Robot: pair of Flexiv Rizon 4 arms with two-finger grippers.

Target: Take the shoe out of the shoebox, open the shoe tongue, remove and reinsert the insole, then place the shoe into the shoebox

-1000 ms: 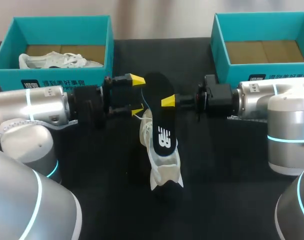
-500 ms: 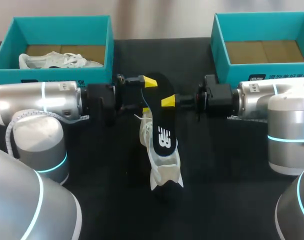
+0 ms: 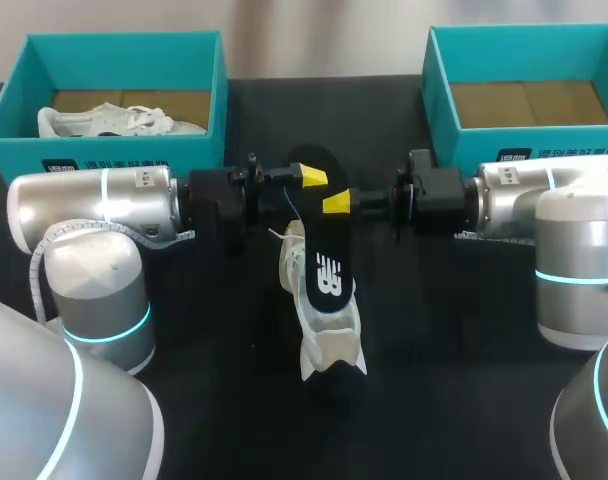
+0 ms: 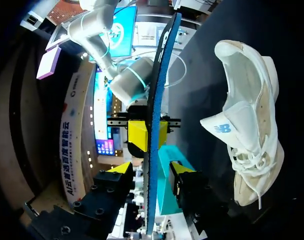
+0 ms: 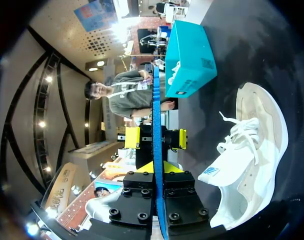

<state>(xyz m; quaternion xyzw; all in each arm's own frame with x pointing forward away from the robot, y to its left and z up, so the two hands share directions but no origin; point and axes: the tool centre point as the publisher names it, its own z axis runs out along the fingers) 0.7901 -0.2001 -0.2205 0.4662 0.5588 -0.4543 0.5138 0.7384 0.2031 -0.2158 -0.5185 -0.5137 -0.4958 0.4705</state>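
Black worktop [image 3: 224,330] under two arms. At its centre, white shoe [image 3: 324,335] upright, lengthwise from 12 to 6 o'clock, laces loose, opening visible in both wrist views. Above it, black insole [image 3: 322,250] held flat, blue rim showing in the wrist views. Right tool [image 5: 158,175] in from 3 o'clock, clamped on the insole from both sides near its 12 o'clock end. Left tool [image 4: 151,169] in from 9 o'clock, fingers apart, one yellow tip on each side of the insole, a gap showing on both sides. Further out, teal left shoebox [image 3: 124,45] at 10 o'clock with a second white shoe [image 3: 109,122] inside. Teal right shoebox [image 3: 524,35] at 2 o'clock, brown cardboard floor showing.
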